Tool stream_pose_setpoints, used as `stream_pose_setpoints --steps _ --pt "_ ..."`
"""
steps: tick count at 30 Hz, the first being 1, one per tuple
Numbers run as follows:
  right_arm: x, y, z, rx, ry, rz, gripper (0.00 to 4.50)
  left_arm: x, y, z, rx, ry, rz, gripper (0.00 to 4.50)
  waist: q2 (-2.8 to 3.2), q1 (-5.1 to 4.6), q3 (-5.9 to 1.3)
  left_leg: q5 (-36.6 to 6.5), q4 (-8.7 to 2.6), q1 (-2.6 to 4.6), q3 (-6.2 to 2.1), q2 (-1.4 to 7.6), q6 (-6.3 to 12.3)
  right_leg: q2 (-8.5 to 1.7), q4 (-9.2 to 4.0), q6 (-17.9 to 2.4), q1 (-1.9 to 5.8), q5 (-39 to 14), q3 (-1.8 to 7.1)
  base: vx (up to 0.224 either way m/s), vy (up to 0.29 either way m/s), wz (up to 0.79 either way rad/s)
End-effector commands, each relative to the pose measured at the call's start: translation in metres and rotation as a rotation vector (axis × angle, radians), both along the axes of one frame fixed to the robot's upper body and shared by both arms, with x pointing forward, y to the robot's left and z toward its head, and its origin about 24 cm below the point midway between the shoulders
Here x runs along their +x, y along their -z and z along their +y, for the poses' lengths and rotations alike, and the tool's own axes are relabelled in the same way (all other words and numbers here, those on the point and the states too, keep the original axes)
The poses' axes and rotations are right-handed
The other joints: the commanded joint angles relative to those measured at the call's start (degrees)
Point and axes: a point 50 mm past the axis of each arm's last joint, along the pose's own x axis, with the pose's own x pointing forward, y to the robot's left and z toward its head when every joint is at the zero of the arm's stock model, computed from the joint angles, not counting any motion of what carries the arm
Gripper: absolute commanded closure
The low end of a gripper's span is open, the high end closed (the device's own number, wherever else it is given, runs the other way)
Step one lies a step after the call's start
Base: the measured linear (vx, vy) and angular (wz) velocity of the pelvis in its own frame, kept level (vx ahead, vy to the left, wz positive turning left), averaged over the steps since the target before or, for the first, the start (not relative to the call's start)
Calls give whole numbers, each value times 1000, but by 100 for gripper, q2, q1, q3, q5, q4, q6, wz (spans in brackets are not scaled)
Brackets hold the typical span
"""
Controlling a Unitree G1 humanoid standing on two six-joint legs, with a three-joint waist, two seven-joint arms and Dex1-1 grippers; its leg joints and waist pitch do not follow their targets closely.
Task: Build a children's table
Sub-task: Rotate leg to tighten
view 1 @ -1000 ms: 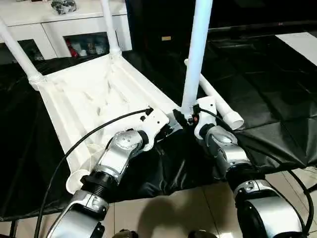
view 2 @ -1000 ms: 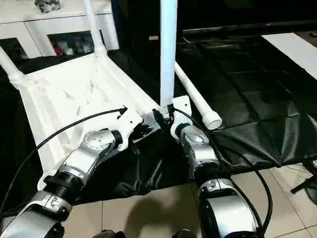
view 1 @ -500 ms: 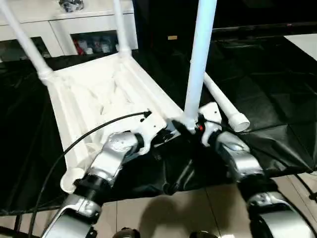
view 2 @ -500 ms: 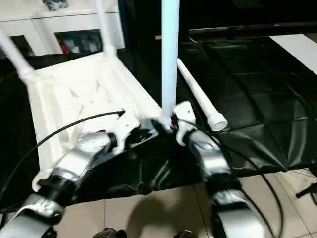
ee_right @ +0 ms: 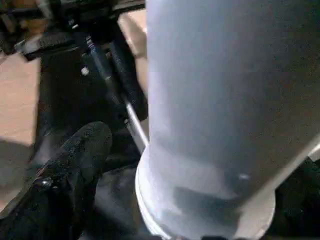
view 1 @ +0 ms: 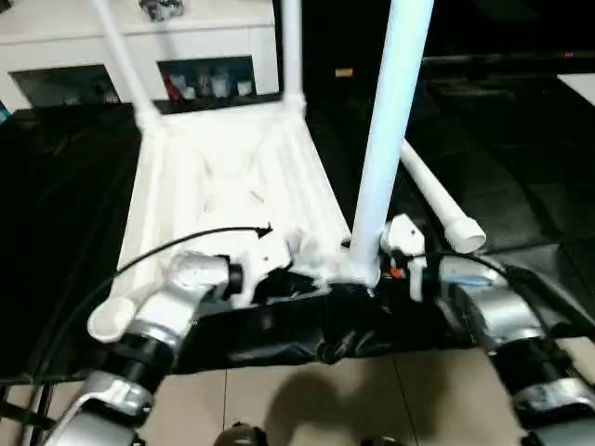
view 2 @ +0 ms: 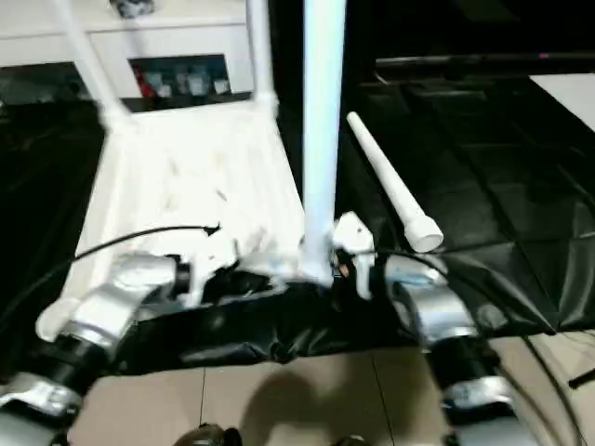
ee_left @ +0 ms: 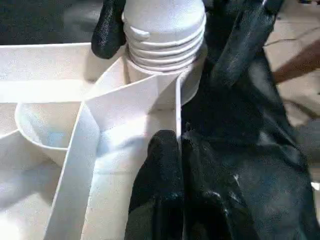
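The children's table lies upside down on a black sheet: a white ribbed tabletop (view 1: pixel 232 177) with two legs (view 1: pixel 121 56) standing in its far corner sockets. A third leg (view 1: pixel 386 139) stands upright in the near right socket, its threaded base (ee_left: pixel 165 35) seated there. A fourth leg (view 1: pixel 437 200) lies loose on the sheet to the right. The near left socket (view 1: pixel 112 319) holds nothing. My left gripper (ee_left: pixel 180 150) is shut on the tabletop's thin rim beside the near right socket. My right gripper (view 1: pixel 372 269) is open, one finger (ee_right: pixel 85 145) on each side of the upright leg's base.
A white cabinet (view 1: pixel 186 37) with open shelves stands behind the tabletop. The black sheet (view 1: pixel 56 232) covers the worktable around it and bunches up under my wrists. Beige tiles (view 1: pixel 307 400) show at the near edge. A black cable (view 1: pixel 139 265) arcs over my left forearm.
My right gripper has opened wider around the upright leg's base. My left gripper keeps its hold on the rim. The head camera has shifted, so the whole picture has moved.
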Motion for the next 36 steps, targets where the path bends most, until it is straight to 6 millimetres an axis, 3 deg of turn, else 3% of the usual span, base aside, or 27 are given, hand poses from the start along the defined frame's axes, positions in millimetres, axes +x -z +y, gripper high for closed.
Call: stream_pose_setpoints --steps 1,7,18,21,24,25,26,28,30,31,34,35,36 --pt "-9 3 6 -10 -90 59 39 3 -15 -7 -40 61 -63 450 -65 -14 -430 -1707 -396 176 -105 226 261 -253 -401 -1166 245 -1646 174 0 0 0" --pt "-14 1 5 -30 -150 105 87 3 -14 -3 -25 87 -45 450 -65 12 -445 -1562 -374 180 -100 227 302 -253 -379 -1247 250 -1479 171 0 0 0" --pt "-15 2 7 -19 -148 131 167 4 -13 1 -28 79 -28 450 -65 12 -435 -1675 -382 181 -110 227 222 -264 -393 -1211 251 -1691 168 0 0 0" --pt "-8 4 14 24 -59 94 175 12 -15 -2 -52 -12 -56 450 -70 -8 -431 -1718 -388 178 -115 219 175 -264 -400 -1179 247 -1793 166 0 0 0" --pt "9 9 21 34 136 22 177 24 -19 -7 -87 -148 -90 450 -87 -79 -409 -1953 -401 191 -128 194 21 -272 -459 -1052 225 -2248 153 0 0 0" --pt "24 16 29 29 330 -2 178 33 -23 -14 -98 -274 -114 450 -83 -100 -416 -1951 -399 191 -133 198 -31 -286 -436 -1059 215 -2248 157 0 0 0" --pt "27 17 31 27 364 -2 178 35 -23 -15 -98 -295 -120 450 -83 -238 -402 -2084 -431 140 -192 155 -178 -284 -437 -953 278 -2537 101 0 0 0" --pt "29 18 34 43 406 -4 178 38 -23 -16 -96 -346 -115 450 -70 -274 -406 -2107 -439 140 -193 165 -140 -278 -465 -878 270 -2531 104 0 0 0" --pt "36 23 46 80 545 13 179 43 -23 -23 -96 -454 -127 450 -101 -329 -416 -2104 -397 165 -159 158 -43 -275 -482 -992 226 -2270 137 0 0 0" --pt "38 26 53 94 610 31 179 43 -23 -28 -98 -484 -141 450 -88 -347 -412 -2069 -396 157 -160 151 -34 -272 -473 -1024 224 -2261 134 0 0 0" --pt "40 30 68 107 678 42 180 40 -22 -39 -106 -497 -171 450 -79 -364 -432 -1938 -388 143 -164 149 45 -269 -488 -997 241 -2217 110 0 0 0" --pt "41 31 75 102 713 33 180 37 -20 -44 -103 -482 -184 450 -113 -362 -438 -1911 -374 155 -145 151 87 -259 -487 -1060 226 -2040 118 0 0 0" --pt "41 31 76 104 714 33 180 37 -20 -45 -103 -480 -185 450 -106 -359 -436 -1899 -375 150 -145 147 105 -261 -476 -1073 234 -2028 117 0 0 0"
